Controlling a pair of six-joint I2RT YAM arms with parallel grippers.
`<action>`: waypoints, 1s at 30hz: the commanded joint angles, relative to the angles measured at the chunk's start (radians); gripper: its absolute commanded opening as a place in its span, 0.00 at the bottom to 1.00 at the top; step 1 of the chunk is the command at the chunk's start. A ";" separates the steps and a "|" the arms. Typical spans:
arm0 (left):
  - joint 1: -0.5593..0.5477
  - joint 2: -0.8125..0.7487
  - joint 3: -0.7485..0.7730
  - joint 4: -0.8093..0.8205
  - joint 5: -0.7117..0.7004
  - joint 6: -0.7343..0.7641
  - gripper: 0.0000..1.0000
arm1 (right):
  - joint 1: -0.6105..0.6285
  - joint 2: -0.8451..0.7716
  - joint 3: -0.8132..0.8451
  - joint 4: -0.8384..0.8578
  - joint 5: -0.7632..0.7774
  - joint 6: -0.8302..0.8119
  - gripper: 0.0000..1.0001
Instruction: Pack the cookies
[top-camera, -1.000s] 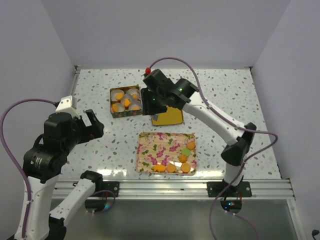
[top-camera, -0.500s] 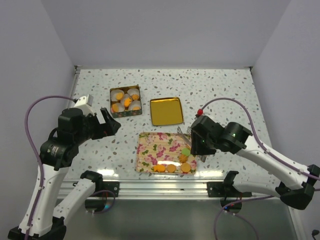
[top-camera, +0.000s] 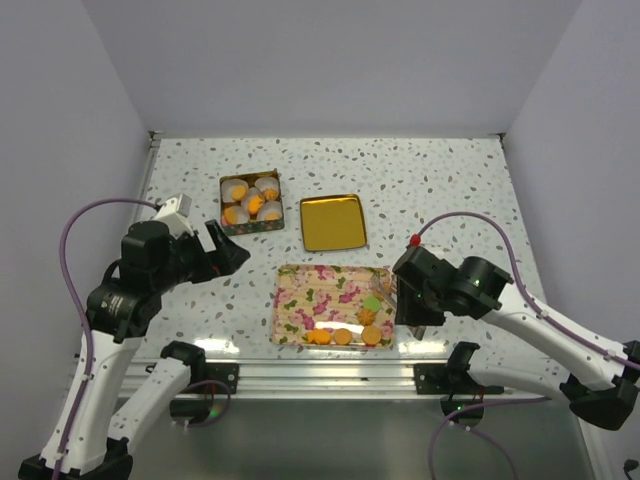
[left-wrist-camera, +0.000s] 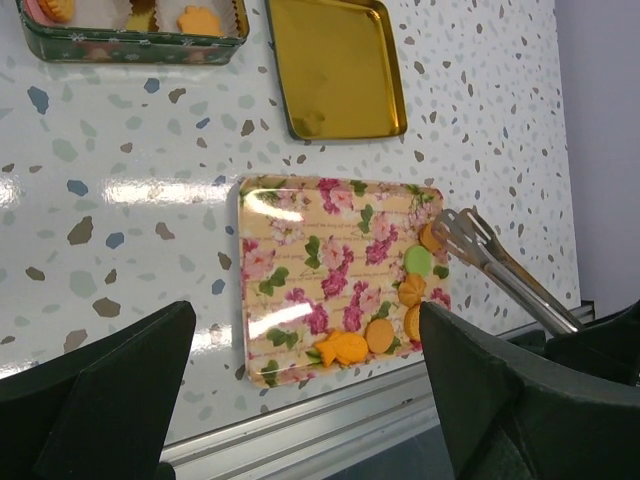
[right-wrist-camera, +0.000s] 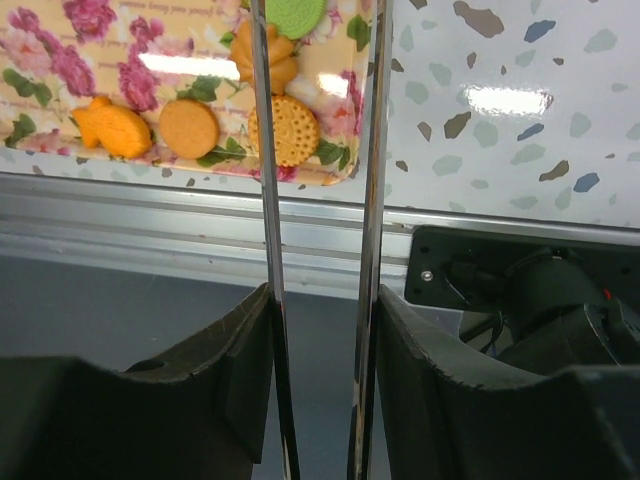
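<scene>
At the floral tray's (top-camera: 310, 292) cookies (top-camera: 345, 336), right tool (right-wrist-camera: 322, 296) clamps tongs (left-wrist-camera: 458, 232); left tool (left-wrist-camera: 302, 315) gapes empty.

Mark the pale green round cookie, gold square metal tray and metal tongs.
pale green round cookie (left-wrist-camera: 418, 261), left wrist view, top face.
gold square metal tray (left-wrist-camera: 335, 65), left wrist view, bare floor.
metal tongs (left-wrist-camera: 458, 235), left wrist view, near the tips.

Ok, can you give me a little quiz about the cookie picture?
1. True or false: the right gripper holds tongs.
2. What colour is the odd cookie on the tray? A green, B blue, C white.
3. Fill in: the cups sit in the ___.
Key: 1 true. 2 A. 3 tin.
</scene>
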 joint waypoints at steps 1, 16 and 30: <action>0.001 -0.022 -0.007 0.023 0.015 -0.014 1.00 | 0.000 0.005 -0.024 -0.004 -0.017 0.028 0.44; 0.002 -0.036 -0.003 0.000 -0.006 -0.008 1.00 | 0.006 0.025 -0.068 0.044 -0.061 0.029 0.44; 0.002 -0.034 0.000 -0.011 -0.028 0.003 1.00 | 0.014 0.080 -0.100 0.056 -0.044 0.013 0.42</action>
